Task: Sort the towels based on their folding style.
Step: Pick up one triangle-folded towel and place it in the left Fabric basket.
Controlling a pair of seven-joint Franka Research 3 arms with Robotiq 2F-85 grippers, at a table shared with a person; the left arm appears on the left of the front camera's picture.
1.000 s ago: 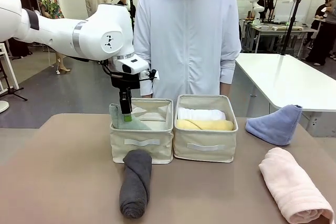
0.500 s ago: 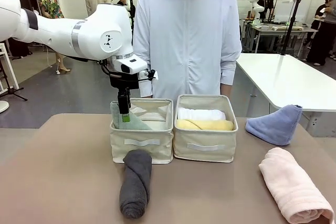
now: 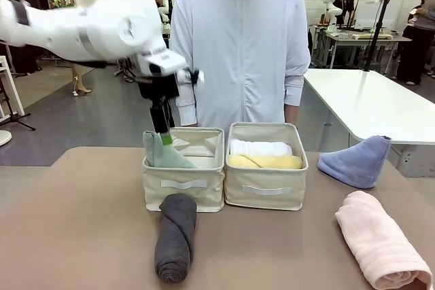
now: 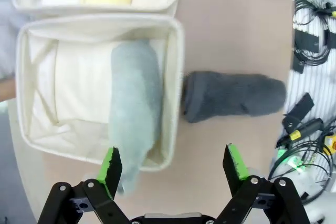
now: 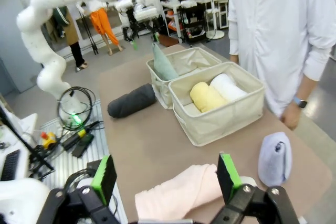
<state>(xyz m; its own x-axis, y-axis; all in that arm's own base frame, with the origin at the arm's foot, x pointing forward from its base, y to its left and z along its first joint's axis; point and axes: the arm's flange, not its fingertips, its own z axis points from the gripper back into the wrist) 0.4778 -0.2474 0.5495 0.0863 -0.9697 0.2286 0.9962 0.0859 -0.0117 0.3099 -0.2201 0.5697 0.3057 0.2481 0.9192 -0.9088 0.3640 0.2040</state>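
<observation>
Brown desk (image 3: 68, 236), person in white at its far side. Showed two cream bins side by side: pale green-grey towel (image 3: 163, 157) in the left bin (image 3: 183, 185), white towel (image 3: 262, 147) and yellow towel (image 3: 265, 161) in the right bin (image 3: 266, 191). Had a dark grey towel (image 3: 175, 236) lying before the left bin, blue towel (image 3: 357, 161) and pink towel (image 3: 377, 246) at right. Had left fingers (image 3: 164, 130) spread wide, empty, just above the green-grey towel; right fingers (image 5: 166, 174) wide apart, holding nothing.

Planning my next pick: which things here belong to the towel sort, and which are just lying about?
Job: green-grey cone towel, blue cone towel, white roll, yellow roll, dark grey roll, pink roll, left bin, right bin.
Lying about: cables beside the table, white side table.
</observation>
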